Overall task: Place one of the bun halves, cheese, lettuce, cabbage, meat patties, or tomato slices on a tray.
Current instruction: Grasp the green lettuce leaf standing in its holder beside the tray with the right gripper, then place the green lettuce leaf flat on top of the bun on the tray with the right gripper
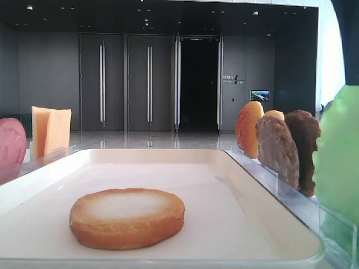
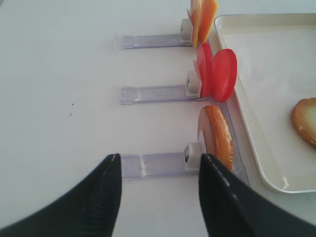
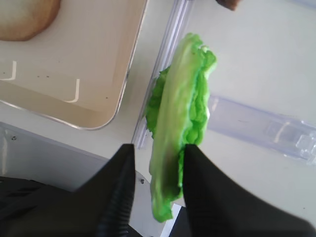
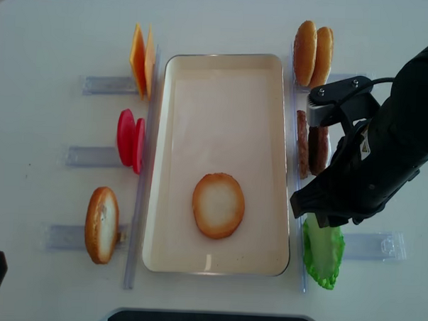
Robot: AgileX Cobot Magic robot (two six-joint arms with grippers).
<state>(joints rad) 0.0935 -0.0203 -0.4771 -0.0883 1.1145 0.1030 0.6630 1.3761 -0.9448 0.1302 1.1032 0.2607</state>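
The green lettuce [image 3: 180, 113] stands on edge in its clear rack just right of the tray [image 4: 229, 56], near its front corner. My right gripper [image 3: 158, 153] straddles the lettuce [image 4: 322, 254] from above with its jaws drawn in. One finger touches the leaf and a small gap shows at the other. A toasted bun half [image 4: 218, 205] lies flat on the tray. My left gripper [image 2: 159, 163] is open and empty, well above the table by the front left rack holding another bun half [image 2: 216, 136].
Left of the tray, clear racks hold cheese [image 4: 142, 58] and tomato slices [image 4: 130, 139]. On the right stand two bun halves [image 4: 313, 44] and meat patties [image 4: 310, 143]. The table edge runs far behind the lettuce rack.
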